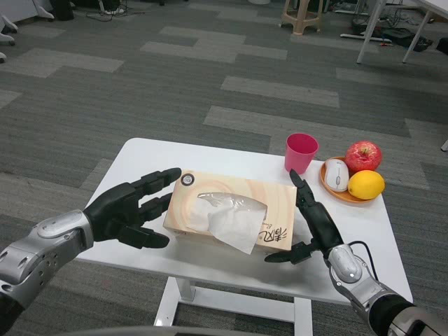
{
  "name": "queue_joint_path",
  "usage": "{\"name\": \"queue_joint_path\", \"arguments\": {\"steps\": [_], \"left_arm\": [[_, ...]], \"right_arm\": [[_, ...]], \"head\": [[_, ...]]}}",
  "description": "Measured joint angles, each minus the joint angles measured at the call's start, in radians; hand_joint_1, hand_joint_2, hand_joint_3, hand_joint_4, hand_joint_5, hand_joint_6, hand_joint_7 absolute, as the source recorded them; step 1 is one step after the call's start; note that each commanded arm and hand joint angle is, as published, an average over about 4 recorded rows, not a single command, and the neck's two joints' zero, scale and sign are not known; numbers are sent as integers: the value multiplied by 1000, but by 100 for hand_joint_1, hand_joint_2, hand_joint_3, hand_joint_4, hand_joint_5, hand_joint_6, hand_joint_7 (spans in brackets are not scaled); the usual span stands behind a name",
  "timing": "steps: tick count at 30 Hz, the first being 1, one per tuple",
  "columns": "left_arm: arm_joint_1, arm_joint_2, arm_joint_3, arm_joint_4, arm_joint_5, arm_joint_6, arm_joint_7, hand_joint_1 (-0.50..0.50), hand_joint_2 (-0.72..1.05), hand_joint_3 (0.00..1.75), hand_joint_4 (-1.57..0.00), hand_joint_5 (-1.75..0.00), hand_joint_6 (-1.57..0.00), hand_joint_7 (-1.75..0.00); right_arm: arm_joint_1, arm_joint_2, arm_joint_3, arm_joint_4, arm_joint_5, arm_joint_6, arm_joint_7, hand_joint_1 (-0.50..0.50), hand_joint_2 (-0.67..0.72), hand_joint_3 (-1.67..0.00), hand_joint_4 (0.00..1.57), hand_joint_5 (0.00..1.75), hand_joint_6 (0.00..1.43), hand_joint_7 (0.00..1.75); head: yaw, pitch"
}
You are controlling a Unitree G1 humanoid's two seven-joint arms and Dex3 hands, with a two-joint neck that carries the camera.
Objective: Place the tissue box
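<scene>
Hands (133,210) (308,220): 2; tissue box (231,210): 1

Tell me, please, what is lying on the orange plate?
On the orange plate lie a red apple, a yellow lemon and a white computer mouse. They cover most of its surface.

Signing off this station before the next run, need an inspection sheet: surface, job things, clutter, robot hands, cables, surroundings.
Surface: white table, small, tidy.
Job things: tissue box flat at centre, tissue sticking out.
Clutter: pink cup; orange plate holding white mouse, apple, lemon.
Robot hands: left robot hand open at box's left end; right robot hand open at right end; contact unclear.
Cables: black cable by right wrist.
Surroundings: grey carpet, stool, table legs.
</scene>
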Motion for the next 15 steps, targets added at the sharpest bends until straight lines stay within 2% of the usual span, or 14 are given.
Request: {"name": "queue_joint_path", "arguments": {"steps": [6, 9, 13, 15], "left_arm": [[1, -8, -1, 25, -5, -21, -12, 50, 105, 26, 0, -10, 0, 0], [1, -11, -1, 42, -11, -31, -16, 50, 105, 26, 0, -10, 0, 0], [1, -15, -1, 72, -24, -48, -29, 50, 105, 26, 0, -10, 0, 0], [0, -18, -1, 86, -32, -57, -33, 50, 105, 26, 0, -10, 0, 0]], "right_arm": [[-1, 1, 0, 7, 0, 1, 2, -46, -41, -40, 26, 58, 0, 0], [-3, 2, -2, 11, 0, 1, 3, -46, -41, -40, 24, 51, 0, 0], [-5, 5, -5, 16, 0, 1, 6, -46, -41, -40, 21, 53, 0, 0], [-5, 6, -7, 19, -1, 1, 9, -46, -41, -40, 19, 48, 0, 0]], "head": [[0, 0], [0, -4], [4, -7], [5, -9]]}}
